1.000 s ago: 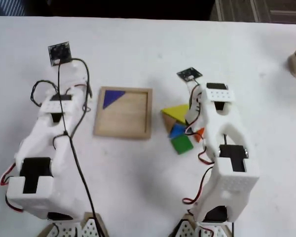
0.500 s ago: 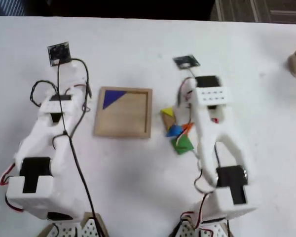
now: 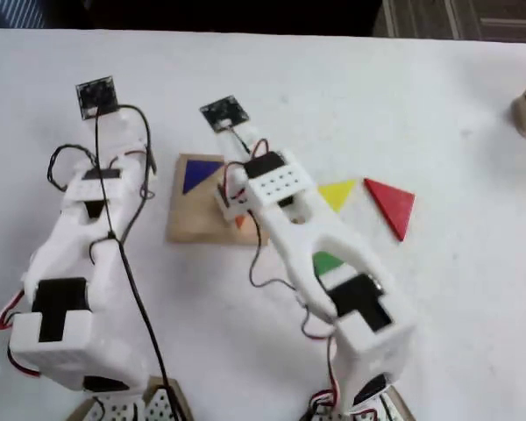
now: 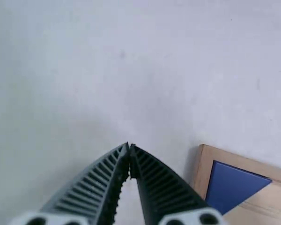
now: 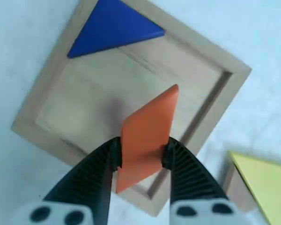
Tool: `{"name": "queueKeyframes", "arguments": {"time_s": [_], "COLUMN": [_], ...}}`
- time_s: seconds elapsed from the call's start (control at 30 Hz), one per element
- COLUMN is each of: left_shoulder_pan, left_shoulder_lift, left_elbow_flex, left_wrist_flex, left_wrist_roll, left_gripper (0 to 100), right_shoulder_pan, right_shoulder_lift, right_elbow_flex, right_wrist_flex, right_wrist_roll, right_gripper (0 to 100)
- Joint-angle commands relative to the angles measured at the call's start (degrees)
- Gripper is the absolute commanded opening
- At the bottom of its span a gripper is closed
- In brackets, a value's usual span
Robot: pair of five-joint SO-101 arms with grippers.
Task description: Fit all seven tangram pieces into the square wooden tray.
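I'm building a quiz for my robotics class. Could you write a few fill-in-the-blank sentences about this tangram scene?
The right end effector grips the ___ parallelogram.
Lying in the wooden tray is ___ piece, the blue triangle.
The left end effector is ___, holding nothing.
The red triangle lies beside the ___ triangle.
Missing: orange, one, shut, yellow.

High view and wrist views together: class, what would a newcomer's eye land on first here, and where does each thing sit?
The right gripper grips an orange piece above the wooden tray, where a blue triangle lies in one corner. On the table off to the tray's side, a red triangle and a yellow triangle lie loose.
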Motion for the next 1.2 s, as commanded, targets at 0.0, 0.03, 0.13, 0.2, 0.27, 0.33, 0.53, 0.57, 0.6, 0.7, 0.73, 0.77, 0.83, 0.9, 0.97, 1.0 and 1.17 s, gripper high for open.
{"name": "queueKeyframes", "arguments": {"time_s": [0.0,0.03,0.13,0.2,0.27,0.33,0.53,0.57,0.6,0.7,0.73,0.77,0.83,0.9,0.97,1.0,1.17], "left_shoulder_pan": [-0.7,-0.7,-0.5,-0.4,-0.4,-0.4,-0.3,-0.3,-0.3,-0.2,0.6,1.6,3.6,5.6,8.1,9.7,18.3], "left_shoulder_lift": [-0.4,-0.4,-0.4,-0.4,-0.4,-0.4,-0.7,-0.7,-0.8,-0.9,-1.0,-1.1,-3.2,-7.3,-12.7,-15.5,-28.3], "left_elbow_flex": [-3.9,-3.9,-3.9,-3.9,-3.9,-3.9,-3.8,-3.8,-3.7,-3.4,-3.1,-2.7,-0.7,3.1,8.1,10.7,21.3], "left_wrist_flex": [-0.8,-0.8,-0.8,-0.9,-0.9,-0.9,-0.5,-0.5,-0.4,-0.4,-0.4,-0.4,-0.4,-0.4,-0.9,-1.0,-1.0], "left_wrist_roll": [-0.5,-0.5,-0.5,-0.5,-0.5,-0.5,-0.5,-0.5,-0.5,-0.5,-0.6,-0.6,-0.6,-0.6,-0.7,-0.7,-0.7], "left_gripper": [2,2,2,2,2,2,2,2,2,2,2,2,2,2,2,2,2], "right_shoulder_pan": [-0.7,-0.7,-0.7,-0.3,0.0,1.2,6.3,7.1,7.9,10.2,11.0,11.6,12.3,12.6,12.9,13.0,15.4], "right_shoulder_lift": [5.1,6.8,10.9,12.6,13.3,12.7,3.1,1.0,-1.3,-8.3,-10.7,-12.7,-16.1,-18.8,-20.4,-20.6,-20.4], "right_elbow_flex": [-8.1,-10.0,-16.0,-19.9,-23.1,-25.0,-18.2,-15.6,-12.6,-2.9,0.6,4.2,11.3,16.6,18.6,18.6,17.6], "right_wrist_flex": [-0.5,1.0,6.4,10.1,13.8,17.4,20.3,19.9,19.1,14.2,11.2,7.4,-0.7,-7.4,-9.4,-9.3,-10.1], "right_wrist_roll": [-1.5,-1.4,-1.3,-1.3,-1.3,-1.3,-1.4,-1.4,-1.4,-1.7,-1.8,-2.1,-4.8,-5.7,-5.7,-5.7,-5.7], "right_gripper": [10.5,13.8,22.7,25.3,25.5,25.5,14.9,13.1,11.5,6.2,3.3,1.3,2.7,1.9,1.9,1.9,2.0]}}
